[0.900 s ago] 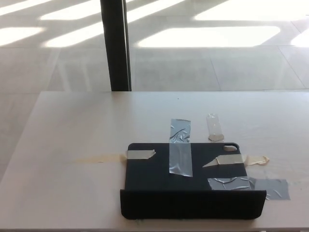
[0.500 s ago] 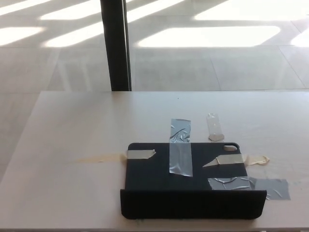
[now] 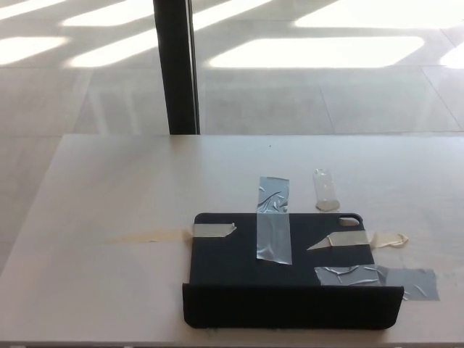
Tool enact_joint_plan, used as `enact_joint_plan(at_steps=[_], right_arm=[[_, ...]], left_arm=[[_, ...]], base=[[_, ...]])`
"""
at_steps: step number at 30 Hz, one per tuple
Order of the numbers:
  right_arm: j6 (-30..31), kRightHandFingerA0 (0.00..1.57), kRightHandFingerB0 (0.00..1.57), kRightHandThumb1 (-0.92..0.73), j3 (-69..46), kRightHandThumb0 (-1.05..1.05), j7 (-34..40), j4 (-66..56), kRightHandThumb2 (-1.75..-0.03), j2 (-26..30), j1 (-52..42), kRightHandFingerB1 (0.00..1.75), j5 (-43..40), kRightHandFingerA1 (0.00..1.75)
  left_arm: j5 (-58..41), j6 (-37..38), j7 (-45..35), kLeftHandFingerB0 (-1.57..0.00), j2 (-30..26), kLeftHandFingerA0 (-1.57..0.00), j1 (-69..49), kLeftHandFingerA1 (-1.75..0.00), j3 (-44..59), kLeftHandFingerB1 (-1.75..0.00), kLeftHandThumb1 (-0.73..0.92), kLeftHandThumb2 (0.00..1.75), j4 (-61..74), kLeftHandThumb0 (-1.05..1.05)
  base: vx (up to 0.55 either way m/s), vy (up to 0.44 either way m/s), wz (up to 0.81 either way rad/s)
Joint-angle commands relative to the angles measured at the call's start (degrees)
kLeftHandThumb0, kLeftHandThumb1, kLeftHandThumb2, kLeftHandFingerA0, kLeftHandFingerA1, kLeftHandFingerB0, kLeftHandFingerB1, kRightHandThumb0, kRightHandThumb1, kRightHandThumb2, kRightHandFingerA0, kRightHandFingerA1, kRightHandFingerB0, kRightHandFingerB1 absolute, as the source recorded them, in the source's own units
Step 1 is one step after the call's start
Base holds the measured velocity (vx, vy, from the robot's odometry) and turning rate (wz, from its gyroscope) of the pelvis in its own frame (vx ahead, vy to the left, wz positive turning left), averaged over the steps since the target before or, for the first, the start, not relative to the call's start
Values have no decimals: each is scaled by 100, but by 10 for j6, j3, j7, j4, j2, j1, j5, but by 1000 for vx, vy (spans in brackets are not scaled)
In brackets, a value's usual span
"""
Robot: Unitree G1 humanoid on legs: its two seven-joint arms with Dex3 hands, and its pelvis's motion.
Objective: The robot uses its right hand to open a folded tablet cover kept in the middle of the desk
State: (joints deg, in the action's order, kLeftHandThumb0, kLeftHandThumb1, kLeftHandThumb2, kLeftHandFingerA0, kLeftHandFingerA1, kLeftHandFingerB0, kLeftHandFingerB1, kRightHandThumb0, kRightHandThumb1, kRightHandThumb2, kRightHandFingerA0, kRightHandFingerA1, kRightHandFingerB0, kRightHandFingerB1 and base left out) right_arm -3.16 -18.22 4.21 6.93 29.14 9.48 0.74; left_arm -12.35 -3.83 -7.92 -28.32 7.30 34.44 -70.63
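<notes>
A black tablet cover (image 3: pixel 283 268) lies flat on the white desk (image 3: pixel 130 196), near the front edge and a little right of the middle. Its near flap (image 3: pixel 290 308) stands up along the front edge. Strips of grey tape (image 3: pixel 273 221) and beige tape (image 3: pixel 210 231) hold the cover to the desk. Neither of my hands shows in the head view.
A dark upright post (image 3: pixel 176 65) rises behind the desk's far edge. A clear tape strip (image 3: pixel 325 191) lies on the desk just beyond the cover. More grey tape (image 3: pixel 406 279) runs off the cover's right side. Sunlit floor tiles (image 3: pixel 326 58) stretch behind.
The whole picture has shifted slightly right and up, so the camera moved. The cover and the tapes stay where they were on the desk.
</notes>
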Motion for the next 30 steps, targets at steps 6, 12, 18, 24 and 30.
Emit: enact_joint_plan(at_steps=[6,12,18,24,30], right_arm=[[5,63,38,-90,278,-84,-111,-82,-68,34,112,36,233,46],[-37,58,33,-76,378,-93,-132,-38,-114,37,135,49,286,63],[-47,54,30,-76,452,-100,-157,-14,-91,44,155,42,324,59],[-99,52,28,-79,525,-95,-181,44,-118,42,193,49,338,67],[-128,57,31,-92,589,-93,-168,93,-70,23,238,48,376,93]], left_arm=[[-18,-8,-17,-44,-22,-65,-2,-76,0,-62,92,70,-10,-90],[-17,-10,-13,-43,-25,-63,-1,-76,-1,-66,70,107,-9,-90],[-17,-14,-12,-41,-29,-67,4,-77,-1,-62,92,68,-7,-91],[-19,-14,-16,-43,-40,-68,5,-77,2,-62,92,68,-7,-90],[-13,-7,-17,-44,-49,-64,2,-75,-2,-61,92,71,-8,-89]], base=[[0,0,0],[0,0,0],[0,0,0],[0,0,0],[0,0,0]])
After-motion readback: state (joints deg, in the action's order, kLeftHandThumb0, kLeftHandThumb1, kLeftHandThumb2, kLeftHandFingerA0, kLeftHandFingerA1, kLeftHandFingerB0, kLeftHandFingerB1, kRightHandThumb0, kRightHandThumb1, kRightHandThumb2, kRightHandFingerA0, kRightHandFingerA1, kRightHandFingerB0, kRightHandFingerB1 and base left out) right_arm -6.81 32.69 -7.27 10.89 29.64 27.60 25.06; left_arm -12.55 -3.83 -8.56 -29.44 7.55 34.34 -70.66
